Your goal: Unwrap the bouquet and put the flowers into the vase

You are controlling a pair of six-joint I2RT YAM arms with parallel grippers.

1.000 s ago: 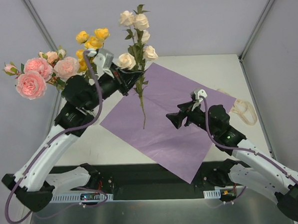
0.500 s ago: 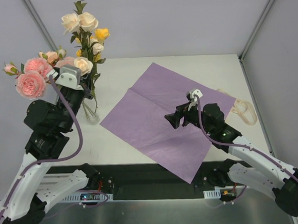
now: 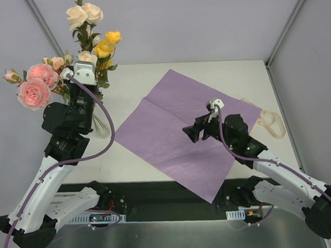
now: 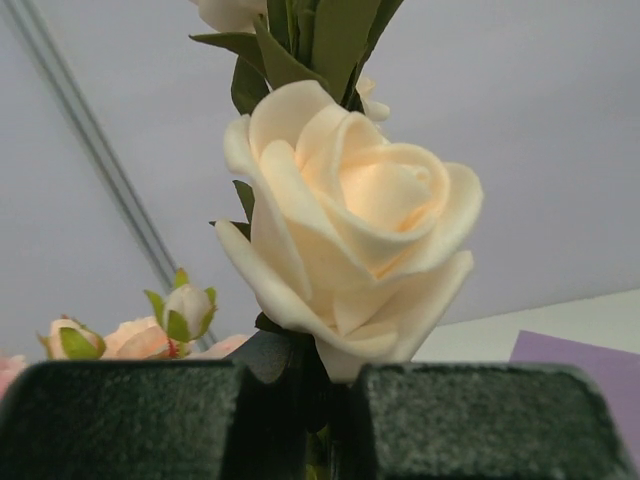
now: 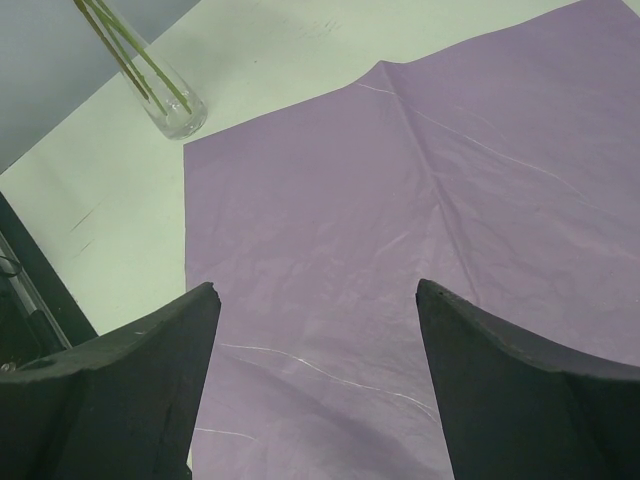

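The clear glass vase (image 3: 100,126) stands at the table's left, half hidden behind my left arm, with pink roses (image 3: 35,89) and yellow roses (image 3: 107,45) rising from it. My left gripper (image 3: 90,84) is above the vase, shut on the stem of the cream roses (image 3: 84,15). In the left wrist view one cream rose (image 4: 350,230) stands just past the pads (image 4: 120,420). That stem's lower end is hidden. The purple paper (image 3: 165,118) lies flat mid-table. My right gripper (image 3: 191,132) hovers open over the paper (image 5: 400,180), with nothing between its fingers. The vase (image 5: 170,105) holds green stems.
A cream ribbon (image 3: 271,124) lies at the table's right edge beside the paper. Grey walls close in the table on the left, back and right. The black mounting rail (image 3: 169,199) runs along the near edge.
My left arm swung the cream roses from over the paper leftward to above the vase, then raised them slightly. The right gripper barely moved and stayed open.
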